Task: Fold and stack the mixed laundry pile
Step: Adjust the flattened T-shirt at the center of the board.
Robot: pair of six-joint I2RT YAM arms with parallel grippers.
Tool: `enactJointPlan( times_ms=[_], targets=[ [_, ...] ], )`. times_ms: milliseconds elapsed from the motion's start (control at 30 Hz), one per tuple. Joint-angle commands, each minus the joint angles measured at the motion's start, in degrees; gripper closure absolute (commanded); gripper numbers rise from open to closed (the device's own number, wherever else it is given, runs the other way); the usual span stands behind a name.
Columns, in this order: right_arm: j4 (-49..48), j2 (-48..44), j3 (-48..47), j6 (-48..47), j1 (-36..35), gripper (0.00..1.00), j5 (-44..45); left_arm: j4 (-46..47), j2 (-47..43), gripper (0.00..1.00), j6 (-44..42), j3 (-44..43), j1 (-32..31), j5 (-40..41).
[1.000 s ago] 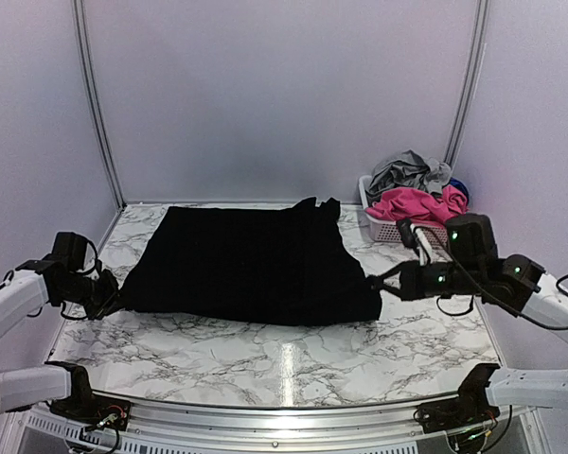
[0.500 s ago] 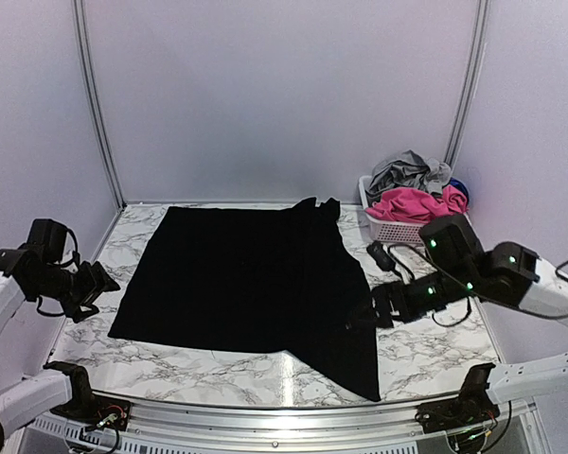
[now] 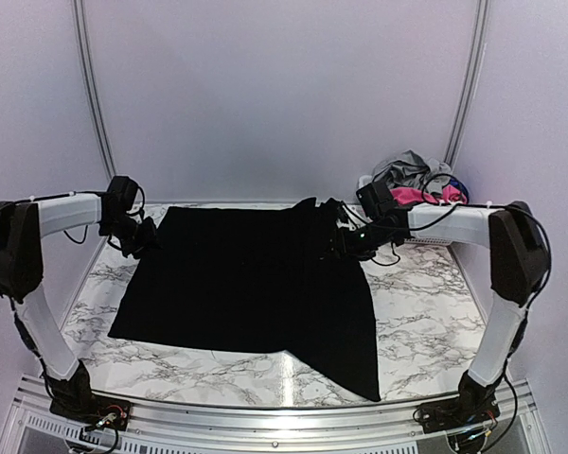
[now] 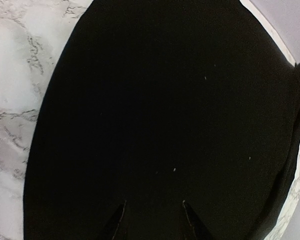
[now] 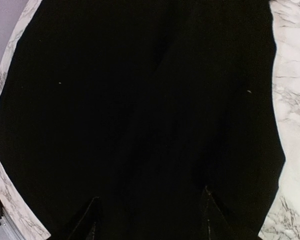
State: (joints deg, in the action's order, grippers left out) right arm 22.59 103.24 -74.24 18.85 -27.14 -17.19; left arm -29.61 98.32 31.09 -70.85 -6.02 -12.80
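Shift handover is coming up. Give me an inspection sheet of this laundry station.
Surface: marble table, white with grey veins.
Job's things: black cloth spread out, one corner pointing at the near edge; grey trousers and pink piece at far right.
Clutter: white basket holding those two.
Grippers: left gripper and right gripper open over the cloth.
Cables: black cable looping at the right arm.
Surroundings: plain walls, metal posts.

A white marble table (image 3: 426, 312) with grey veins stands before plain pale walls (image 3: 284, 95) (metal strips (image 3: 97, 104) in the corners behind it).
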Motion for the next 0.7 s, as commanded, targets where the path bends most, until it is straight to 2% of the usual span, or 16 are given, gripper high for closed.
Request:
enactJointPlan(
  times_ms=[0,133,267,367,500,667],
  targets=[
    [-1.7,6.4,-6.2,-3.5,1.1,0.44,0.1,2.6,7.9,0.69,-0.3,-4.0,-0.2,0.9],
    [0.1,9.1,-5.0,-4.1,1.8,0.5,2.2,3.3,12.0,0.79,0.1,-0.8,-0.2,1.9],
    [0.6,7.0,1.7,-3.4,1.8,0.54,3.1,3.3,11.3,0.88,0.9,6.4,0.0,4.7],
    [0.7,3.5,10.2,-1.9,1.6,0.57,2.7,3.2,7.7,0.94,3.1,14.5,1.0,7.2],
    [1.0,-2.8,21.1,1.0,-0.9,0.57,2.0,3.0,0.2,0.97,6.5,25.3,2.4,8.9],
    [2.8,-12.8,31.4,7.8,-10.0,0.57,-0.7,1.3,-10.9,0.96,7.8,35.4,2.4,10.0]
  ],
)
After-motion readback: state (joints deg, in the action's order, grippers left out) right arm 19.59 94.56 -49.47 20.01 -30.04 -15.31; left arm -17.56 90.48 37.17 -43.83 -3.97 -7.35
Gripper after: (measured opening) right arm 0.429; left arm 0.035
